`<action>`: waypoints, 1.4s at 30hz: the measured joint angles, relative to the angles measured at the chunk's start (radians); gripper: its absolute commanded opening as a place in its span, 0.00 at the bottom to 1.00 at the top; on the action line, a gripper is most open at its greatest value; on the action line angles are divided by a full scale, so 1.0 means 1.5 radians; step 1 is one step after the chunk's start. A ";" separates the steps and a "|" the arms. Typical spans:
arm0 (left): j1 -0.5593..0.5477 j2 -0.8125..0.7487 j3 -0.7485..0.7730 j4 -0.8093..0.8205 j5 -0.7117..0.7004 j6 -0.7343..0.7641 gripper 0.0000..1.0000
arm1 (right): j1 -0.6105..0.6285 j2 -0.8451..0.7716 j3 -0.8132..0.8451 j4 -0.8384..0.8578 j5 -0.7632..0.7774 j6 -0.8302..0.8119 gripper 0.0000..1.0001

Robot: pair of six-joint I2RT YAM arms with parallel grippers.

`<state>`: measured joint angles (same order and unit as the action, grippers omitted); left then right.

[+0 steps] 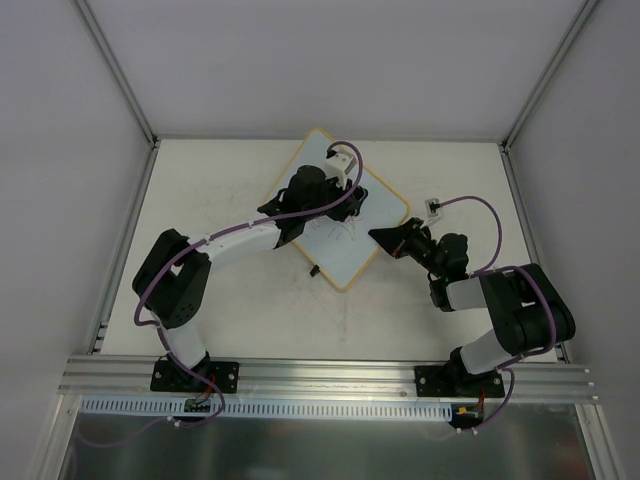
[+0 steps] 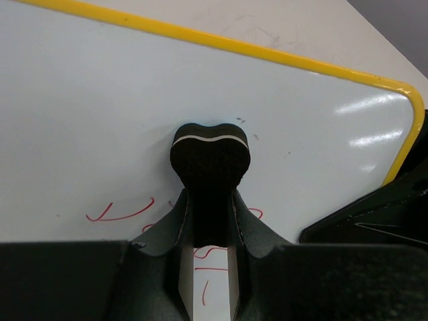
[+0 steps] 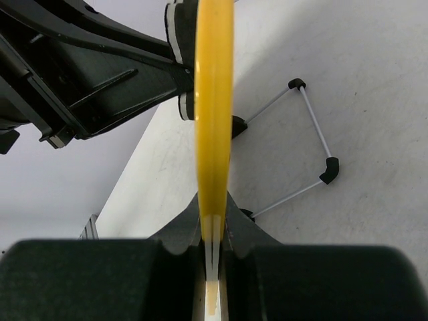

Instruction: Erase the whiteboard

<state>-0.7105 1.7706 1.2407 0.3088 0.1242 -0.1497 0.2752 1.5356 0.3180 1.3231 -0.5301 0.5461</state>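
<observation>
The whiteboard (image 1: pixel 383 203) lies turned like a diamond on the table, pale face up inside a yellow rim (image 2: pixel 221 44). Red pen marks (image 2: pixel 120 212) remain on its face. My left gripper (image 1: pixel 344 203) hangs over the middle of the board, shut on a black eraser (image 2: pixel 210 159) that is pressed to the face just above the marks (image 2: pixel 209 204). My right gripper (image 1: pixel 386 238) is shut on the board's right-hand rim (image 3: pixel 214 114), which runs edge-on between its fingers (image 3: pixel 214 217).
A thin wire frame with black corners (image 3: pixel 314 134) rests on the table beside the gripped rim. A small black clip (image 1: pixel 315 270) sits on the board's lower left edge. Grey walls and metal posts enclose the table on three sides.
</observation>
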 measured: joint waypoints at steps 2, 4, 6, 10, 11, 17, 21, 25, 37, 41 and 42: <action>0.006 -0.012 -0.018 0.003 -0.003 -0.011 0.14 | 0.001 -0.004 0.001 0.000 -0.005 -0.011 0.00; 0.019 -0.020 -0.031 0.003 -0.005 -0.021 0.14 | 0.002 -0.006 0.001 0.000 -0.008 -0.021 0.00; 0.039 -0.021 -0.034 -0.005 -0.006 -0.037 0.13 | 0.002 -0.008 0.001 -0.002 -0.010 -0.025 0.00; 0.083 -0.016 -0.031 -0.032 -0.019 -0.068 0.05 | 0.002 -0.012 0.001 -0.004 -0.011 -0.031 0.00; 0.094 -0.013 -0.028 -0.040 -0.020 -0.078 0.01 | 0.002 -0.012 0.001 -0.007 -0.011 -0.031 0.00; 0.130 -0.002 -0.024 -0.054 -0.063 -0.110 0.00 | 0.002 -0.012 0.001 -0.008 -0.012 -0.031 0.00; 0.151 0.009 -0.021 -0.056 -0.066 -0.141 0.00 | 0.002 -0.012 0.001 -0.012 -0.012 -0.027 0.00; 0.194 0.020 -0.021 -0.057 -0.012 -0.184 0.00 | 0.002 -0.012 0.003 -0.013 -0.014 -0.026 0.00; 0.220 0.022 -0.029 -0.052 0.027 -0.184 0.04 | 0.001 -0.012 0.005 -0.014 -0.021 -0.028 0.00; 0.207 0.019 -0.031 -0.051 0.008 -0.156 0.04 | 0.001 -0.012 0.006 -0.014 -0.022 -0.028 0.00; 0.201 0.019 -0.031 -0.051 -0.001 -0.148 0.04 | 0.001 -0.012 0.006 -0.015 -0.022 -0.027 0.00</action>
<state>-0.4095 1.7985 1.1950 0.2317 0.1226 -0.3714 0.2760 1.5173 0.3264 1.3010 -0.5629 0.5049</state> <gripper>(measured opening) 0.157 0.082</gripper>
